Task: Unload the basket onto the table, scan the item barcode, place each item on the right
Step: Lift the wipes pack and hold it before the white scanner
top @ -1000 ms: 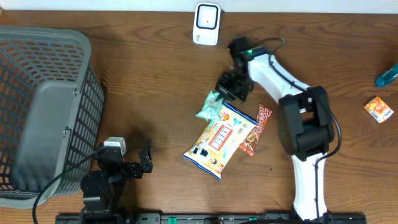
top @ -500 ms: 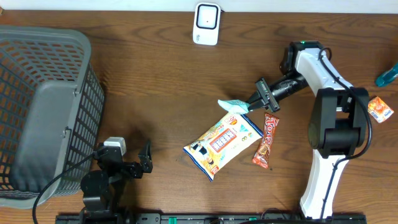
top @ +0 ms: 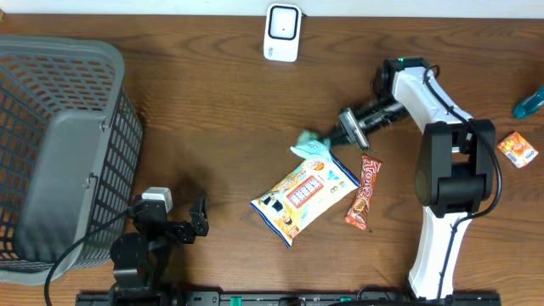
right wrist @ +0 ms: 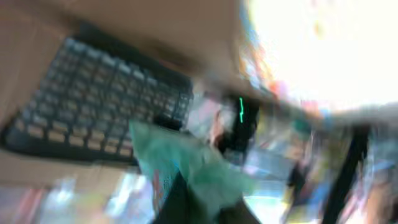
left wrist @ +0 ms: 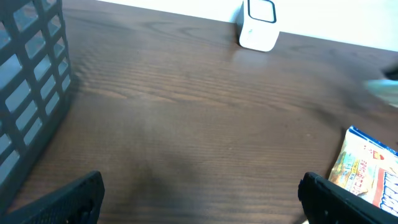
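My right gripper (top: 336, 138) is shut on a small teal packet (top: 309, 145), held just above the top corner of a yellow snack bag (top: 304, 195). The right wrist view is heavily blurred; the teal packet (right wrist: 189, 168) shows pinched between the dark fingers there. The white barcode scanner (top: 282, 32) stands at the table's far edge, well up and left of the packet. My left gripper (top: 201, 216) is held up near the front edge, open and holding nothing. Its wrist view shows the scanner (left wrist: 259, 25) far ahead.
A large grey mesh basket (top: 51, 153) fills the left side. A red candy bar (top: 364, 191) lies right of the yellow bag. An orange carton (top: 518, 149) and a blue object (top: 528, 102) sit at the far right edge.
The right arm swung right, carrying the teal packet off the pile, then came back slightly left. The yellow bag and red bar shifted. The left arm has not moved.
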